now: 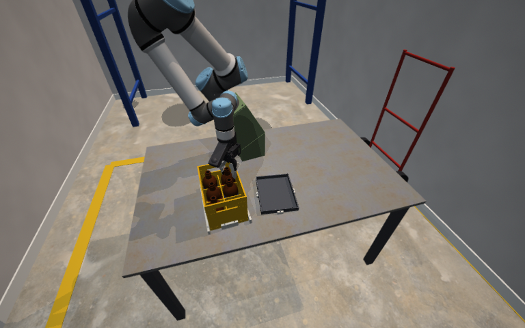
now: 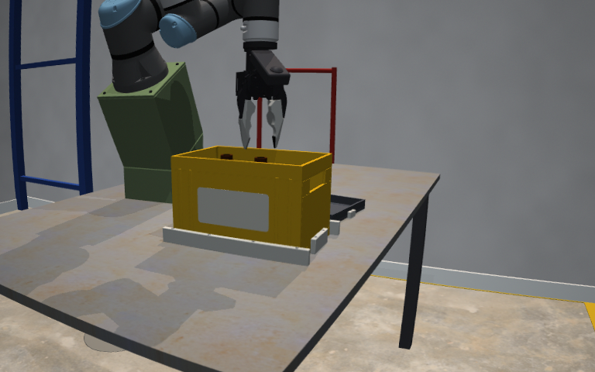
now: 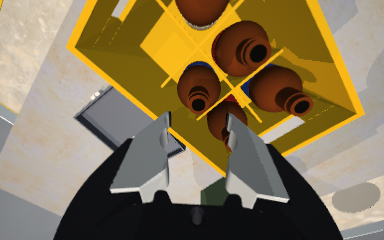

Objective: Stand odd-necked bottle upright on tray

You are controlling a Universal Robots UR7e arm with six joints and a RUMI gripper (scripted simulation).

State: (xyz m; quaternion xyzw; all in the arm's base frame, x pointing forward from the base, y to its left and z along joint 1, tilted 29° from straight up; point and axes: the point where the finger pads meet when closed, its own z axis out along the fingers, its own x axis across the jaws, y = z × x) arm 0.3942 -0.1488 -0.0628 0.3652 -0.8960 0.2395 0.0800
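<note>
One yellow crate (image 1: pixel 226 210) holds five brown bottles (image 3: pixel 242 50), one per compartment. The gripper (image 2: pixel 259 141) hangs just above its rim, two fingers partly spread, pinching nothing. To the right lies one dark tray (image 1: pixel 277 193).

An industrial work cell: bare grey walls and a stained concrete floor (image 1: pixel 348 294) with a yellow safety line (image 1: pixel 83 236) at 9 o'clock. Blue steel frames (image 1: pixel 112 65) stand at 11 and 12 o'clock, a red one (image 1: pixel 410 112) at 2 o'clock, around a worn metal table (image 1: pixel 348 173).
</note>
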